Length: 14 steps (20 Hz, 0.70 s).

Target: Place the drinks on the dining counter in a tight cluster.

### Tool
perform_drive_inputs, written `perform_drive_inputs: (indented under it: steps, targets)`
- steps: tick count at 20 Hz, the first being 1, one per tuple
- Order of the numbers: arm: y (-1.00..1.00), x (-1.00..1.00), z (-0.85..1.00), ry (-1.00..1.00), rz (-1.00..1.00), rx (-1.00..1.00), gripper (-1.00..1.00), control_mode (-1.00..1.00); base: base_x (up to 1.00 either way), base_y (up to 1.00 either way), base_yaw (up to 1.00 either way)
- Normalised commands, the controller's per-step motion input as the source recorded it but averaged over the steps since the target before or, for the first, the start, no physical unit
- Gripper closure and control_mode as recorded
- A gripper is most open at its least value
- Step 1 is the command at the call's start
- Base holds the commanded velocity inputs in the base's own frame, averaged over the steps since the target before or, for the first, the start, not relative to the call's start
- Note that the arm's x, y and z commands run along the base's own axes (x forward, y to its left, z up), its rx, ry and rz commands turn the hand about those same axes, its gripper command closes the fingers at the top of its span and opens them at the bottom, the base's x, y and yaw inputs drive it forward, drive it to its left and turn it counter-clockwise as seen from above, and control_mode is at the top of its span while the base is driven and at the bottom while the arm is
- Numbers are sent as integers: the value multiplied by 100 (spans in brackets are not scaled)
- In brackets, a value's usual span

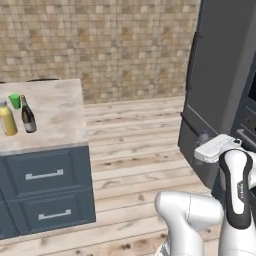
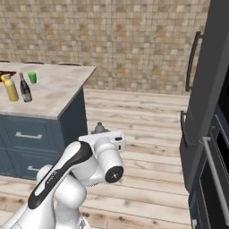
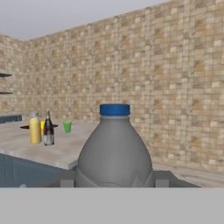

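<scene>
The gripper is clamped on the grey-blue bottle, held upright for carriage, well apart from the dining counter. There the yellow bottle and wine bottle stand just beside each other, evidently the cluster it must join.
</scene>
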Motion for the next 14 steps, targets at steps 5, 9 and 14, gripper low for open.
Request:
perform_drive_inputs:
  steps: [5, 9, 14]
  targets:
    - [0, 0, 0, 0, 0, 0, 100, 100, 48, 37, 11]
    - [0, 0, 0, 0, 0, 0, 100, 100, 61, 33, 1]
    - [0, 0, 0, 0, 0, 0, 100, 100, 49, 51, -3]
